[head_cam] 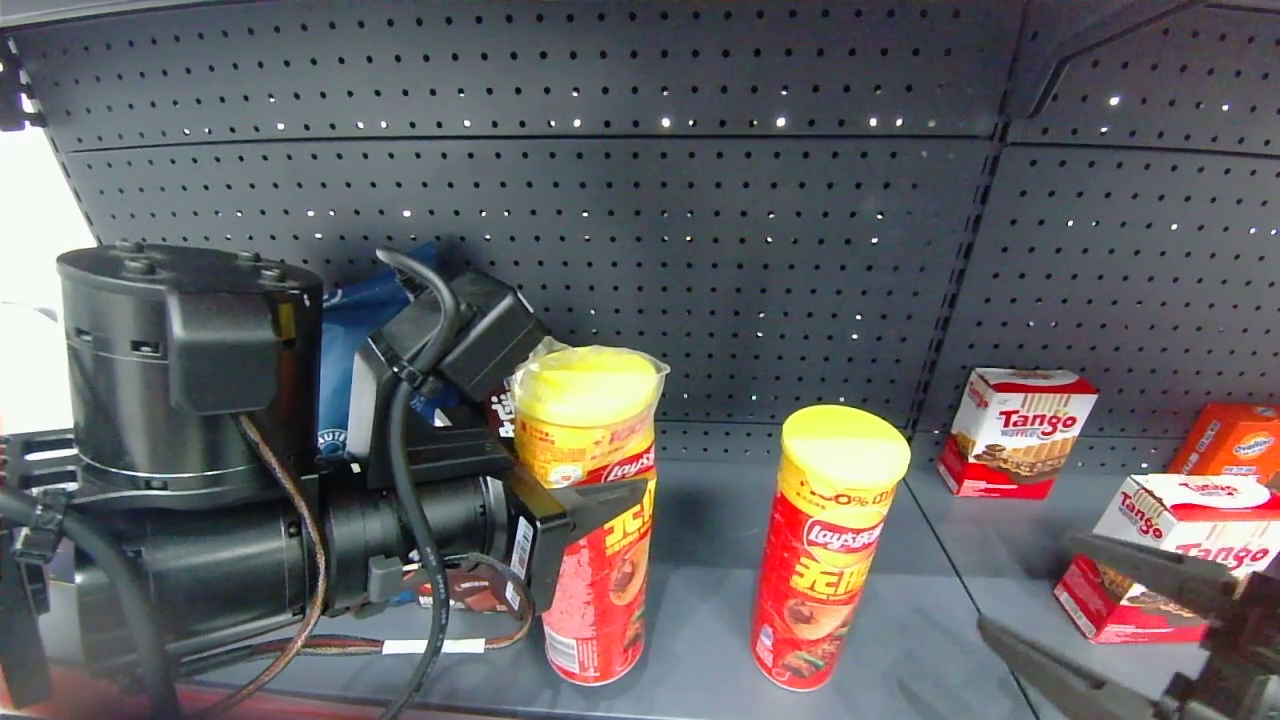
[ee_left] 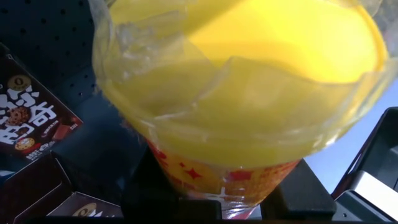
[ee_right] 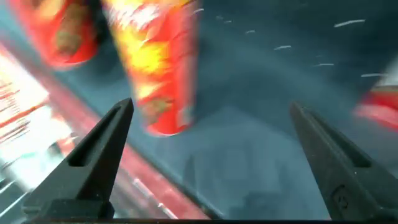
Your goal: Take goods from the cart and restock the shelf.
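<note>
Camera setup: 3 views on 1 shelf (head_cam: pixel 700 600).
Head camera faces the pegboard (head_cam: pixel 700 250), angled down. Left wrist camera sits almost against the left chip can (head_cam: pixel 600 610), shared with head. Right wrist camera, low over the deck, shares the right chip can (head_cam: pixel 830 550).

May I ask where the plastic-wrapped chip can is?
Head view, left of centre: the can stands on the grey shelf in the left gripper, the other chip can to its right.

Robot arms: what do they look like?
The left arm is black with fat round joints, black cables, a brown braided cord and a white tag. The right gripper has two long, pointy dark fingers.
</note>
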Available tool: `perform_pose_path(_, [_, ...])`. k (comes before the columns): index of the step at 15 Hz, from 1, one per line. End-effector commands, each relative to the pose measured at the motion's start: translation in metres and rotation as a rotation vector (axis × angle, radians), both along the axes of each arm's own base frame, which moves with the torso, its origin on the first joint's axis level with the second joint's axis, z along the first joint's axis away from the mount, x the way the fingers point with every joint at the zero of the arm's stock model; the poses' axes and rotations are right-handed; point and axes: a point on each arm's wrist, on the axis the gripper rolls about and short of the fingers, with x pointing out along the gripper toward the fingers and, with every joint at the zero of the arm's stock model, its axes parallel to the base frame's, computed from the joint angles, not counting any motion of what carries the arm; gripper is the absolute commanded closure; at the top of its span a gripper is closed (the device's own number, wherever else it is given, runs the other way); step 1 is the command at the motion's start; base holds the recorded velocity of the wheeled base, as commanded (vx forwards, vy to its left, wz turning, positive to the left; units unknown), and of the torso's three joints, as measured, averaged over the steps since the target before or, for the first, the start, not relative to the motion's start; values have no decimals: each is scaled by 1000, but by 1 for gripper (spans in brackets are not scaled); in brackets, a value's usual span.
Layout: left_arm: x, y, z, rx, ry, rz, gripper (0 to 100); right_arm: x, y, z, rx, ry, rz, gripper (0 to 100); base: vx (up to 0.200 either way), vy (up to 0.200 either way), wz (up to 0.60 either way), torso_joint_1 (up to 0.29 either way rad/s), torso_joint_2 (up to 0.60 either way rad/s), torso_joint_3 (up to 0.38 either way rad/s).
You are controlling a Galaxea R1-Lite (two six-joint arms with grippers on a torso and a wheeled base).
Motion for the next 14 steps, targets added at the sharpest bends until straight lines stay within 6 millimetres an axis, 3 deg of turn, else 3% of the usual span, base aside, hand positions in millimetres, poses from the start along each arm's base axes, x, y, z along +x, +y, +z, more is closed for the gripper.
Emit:
perform_pose_path(1, [0,0,1,-3,-2,1,100,-32,-30,31,117,-141,-101,0,0,0,0,0,0,0])
perform_pose_path(4, [-2,1,2,-5,-5,1,100,-71,-72,-4,76,-120,-234,0,0,0,0,0,0,0])
perform_pose_path(7, [-6,5,3,-8,-11,0,100,-104,-96,-39,19,-88,-342,0,0,0,0,0,0,0])
perform_pose_path(10, [-12,10,-2,0,-3,-3,100,-122,-97,-55,6,-87,-589,0,0,0,0,0,0,0])
perform_pose_path(13, [-13,11,0,-4,-8,-5,100,-124,-96,-59,-1,-87,-676,0,0,0,0,0,0,0])
perform_pose_path(14, [-13,11,2,-10,-16,-7,100,-124,-95,-59,-22,-83,-785,0,0,0,0,0,0,0])
